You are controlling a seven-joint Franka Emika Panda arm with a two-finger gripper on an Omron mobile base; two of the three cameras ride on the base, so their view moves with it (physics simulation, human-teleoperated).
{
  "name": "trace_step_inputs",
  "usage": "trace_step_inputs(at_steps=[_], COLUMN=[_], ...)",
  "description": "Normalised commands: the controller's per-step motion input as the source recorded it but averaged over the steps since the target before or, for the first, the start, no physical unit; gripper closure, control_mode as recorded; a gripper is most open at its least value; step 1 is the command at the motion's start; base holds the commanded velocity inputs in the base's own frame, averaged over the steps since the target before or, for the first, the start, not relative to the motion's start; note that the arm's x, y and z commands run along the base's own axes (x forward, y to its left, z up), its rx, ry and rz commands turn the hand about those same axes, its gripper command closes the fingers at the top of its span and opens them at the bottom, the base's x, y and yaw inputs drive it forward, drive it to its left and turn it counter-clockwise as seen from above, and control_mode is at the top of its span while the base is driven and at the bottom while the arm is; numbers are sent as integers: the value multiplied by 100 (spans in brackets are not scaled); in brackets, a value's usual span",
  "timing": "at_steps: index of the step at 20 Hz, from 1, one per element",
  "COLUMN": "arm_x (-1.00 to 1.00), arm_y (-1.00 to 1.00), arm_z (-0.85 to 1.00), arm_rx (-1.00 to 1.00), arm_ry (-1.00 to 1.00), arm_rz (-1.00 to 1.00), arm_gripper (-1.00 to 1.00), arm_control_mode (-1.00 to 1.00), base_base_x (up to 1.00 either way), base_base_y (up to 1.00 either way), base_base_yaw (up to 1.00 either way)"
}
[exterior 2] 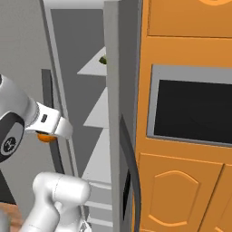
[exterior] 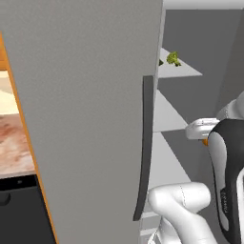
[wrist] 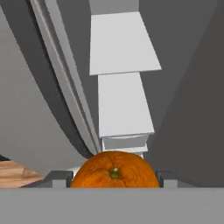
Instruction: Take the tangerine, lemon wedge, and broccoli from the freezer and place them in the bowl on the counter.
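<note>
- Left base view: the freezer (exterior: pixel 95 119) stands with its door swung open, and its dark handle (exterior: pixel 145 147) runs down the door edge. On an upper shelf (exterior: pixel 178 71) inside lies the broccoli (exterior: pixel 173 58), small and green, near the shelf's front edge. The arm (exterior: pixel 224 167) rises at the lower right. A small orange spot, the tangerine (exterior: pixel 205 141), shows just under the white wrist, in front of the middle shelves. At the far left a strip of the counter (exterior: pixel 14 143) is visible, well apart from the fruit.
- Right base view: the tangerine (exterior 2: pixel 44 137) sits just below the white hand, in front of the open freezer. I judge the hand is pointed steeply down here so that the fruit can come out without touching the shelves. To the right are orange cabinets (exterior 2: pixel 181 190).
- Hand view: the tangerine (wrist: pixel 114 169) lies between the two fingertips of the gripper (wrist: pixel 114 179), touching both. The jaws are partly spread and pinch the fruit at its sides. This grip across the middle looks right to me, since a round fruit slips easily. The fruit is nearly a ball, so it has no clear long axis. Its green stem end faces the camera, so the stem axis points along the gripper, back toward the hand. Beyond it the pale shelves (wrist: pixel 122 100) lead away.
- The lemon wedge and the bowl I cannot locate from here.
</note>
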Motion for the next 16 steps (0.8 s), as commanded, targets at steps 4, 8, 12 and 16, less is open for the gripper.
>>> trace_step_inputs(at_steps=[4,8,12,16], arm_x=[0,0,0,0], arm_y=[0,0,0,0], arm_z=[0,0,0,0], arm_rx=[0,0,0,0], arm_ry=[0,0,0,0], arm_rz=[0,0,0,0], arm_gripper=[100,100,100,100], arm_control_mode=[100,100,100,100], base_base_x=[-86,-6,18,26], base_base_y=[78,100,100,100], base_base_yaw=[3,0,0,0])
